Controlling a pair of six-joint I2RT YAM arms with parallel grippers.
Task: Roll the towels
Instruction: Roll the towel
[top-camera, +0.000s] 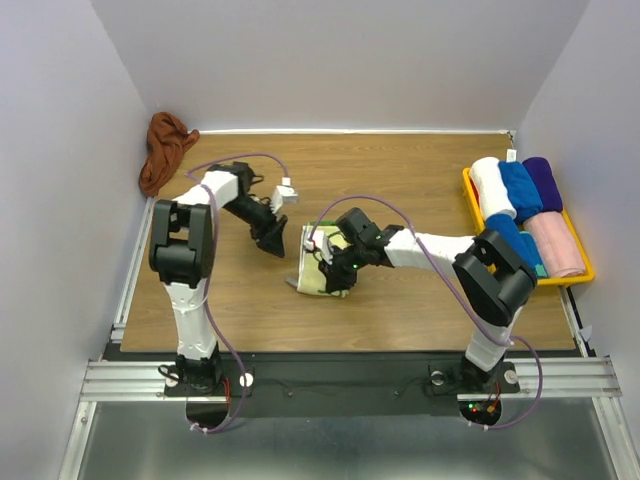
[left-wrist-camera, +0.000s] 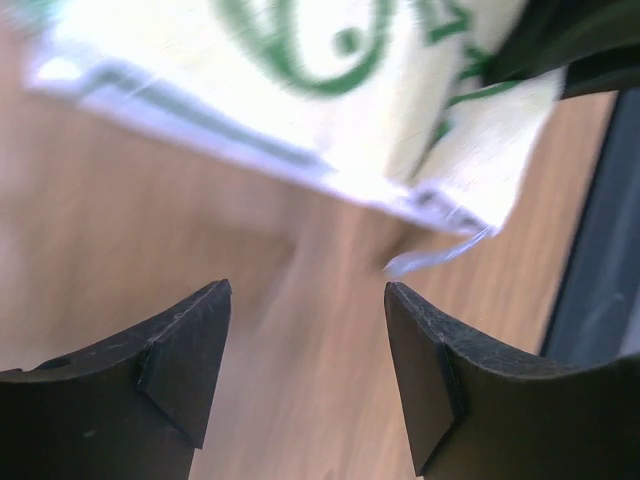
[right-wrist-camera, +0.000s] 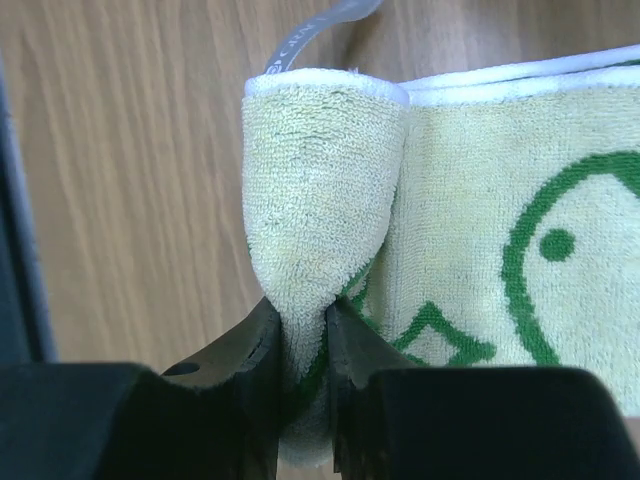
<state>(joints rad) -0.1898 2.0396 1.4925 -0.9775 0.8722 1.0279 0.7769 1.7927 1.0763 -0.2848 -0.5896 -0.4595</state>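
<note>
A cream towel with green patterns lies folded at mid-table. My right gripper is shut on a pinched fold of the cream towel, cloth squeezed between its fingers. My left gripper hovers just left of the towel, open with nothing between its fingertips. In the left wrist view the cream towel shows blurred above bare wood. The rust-brown towel lies bunched in the far left corner against the wall.
A yellow tray at the right edge holds rolled white, blue, purple and pink towels. Walls close in the table on the left, back and right. A metal rail runs along the near edge.
</note>
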